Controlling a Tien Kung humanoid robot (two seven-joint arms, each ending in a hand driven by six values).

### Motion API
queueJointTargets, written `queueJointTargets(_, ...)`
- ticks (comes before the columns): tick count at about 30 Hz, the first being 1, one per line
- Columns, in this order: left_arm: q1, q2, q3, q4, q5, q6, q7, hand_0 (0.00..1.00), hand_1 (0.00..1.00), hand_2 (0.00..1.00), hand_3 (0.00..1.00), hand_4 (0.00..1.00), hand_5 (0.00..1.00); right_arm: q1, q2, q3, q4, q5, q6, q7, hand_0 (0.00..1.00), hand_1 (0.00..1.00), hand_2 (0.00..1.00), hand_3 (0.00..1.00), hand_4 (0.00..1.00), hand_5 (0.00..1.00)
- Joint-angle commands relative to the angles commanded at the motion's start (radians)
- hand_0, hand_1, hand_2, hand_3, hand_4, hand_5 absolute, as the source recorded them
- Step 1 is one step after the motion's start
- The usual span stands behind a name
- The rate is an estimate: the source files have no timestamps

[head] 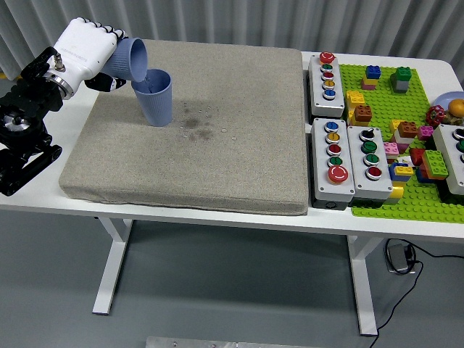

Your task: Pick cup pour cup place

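A white five-fingered left hand (85,46) on a black arm; two dusty-blue plastic cups, one tilted (130,58), one upright (154,98); beige-grey woven mat (217,152), darker spots; right, lime-green baseplate (413,199), multicoloured bricks.

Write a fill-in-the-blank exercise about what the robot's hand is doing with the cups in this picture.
1. The left hand holds a tilted cup over the upright cup, which stands on the ____.
2. Both cups are ____ in colour.
3. Wet spots lie to the ____ of the upright cup.
4. The button boxes lie on the mat's ____ side.

Missing words: mat; blue; right; right
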Motion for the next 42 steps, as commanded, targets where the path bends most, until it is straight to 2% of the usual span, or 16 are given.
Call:
queueJointTargets(18, -0.033, 0.011, 0.074, -0.002, 0.026, -0.010, 0.028, 0.484, 0.498, 0.538, 0.568, 0.763, 0.259, -0.004, -0.002, -0.005, 0.000, 0.007, -0.001, 0.003, 0.671, 0.550, 0.496, 0.543, 0.034, 0.379)
queueJointTargets(31, -0.031, 0.013, 0.067, -0.014, 0.025, -0.001, 0.029, 0.484, 0.496, 0.537, 0.566, 0.762, 0.259, -0.002, -0.002, -0.007, 0.000, 0.012, -0.003, 0.002, 0.670, 0.550, 0.496, 0.543, 0.035, 0.381)
queueJointTargets(37, -0.012, 0.017, 0.026, -0.034, -0.063, 0.022, 0.024, 0.483, 0.496, 0.537, 0.567, 0.760, 0.259, -0.002, -0.002, -0.005, 0.000, 0.009, -0.002, 0.003, 0.671, 0.550, 0.496, 0.543, 0.035, 0.381)
queueJointTargets(42, 0.009, 0.020, -0.009, -0.042, -0.199, 0.054, 0.010, 0.479, 0.496, 0.537, 0.565, 0.760, 0.259, 0.000, -0.002, -0.004, 0.000, 0.007, -0.002, 0.002, 0.671, 0.549, 0.496, 0.543, 0.035, 0.382)
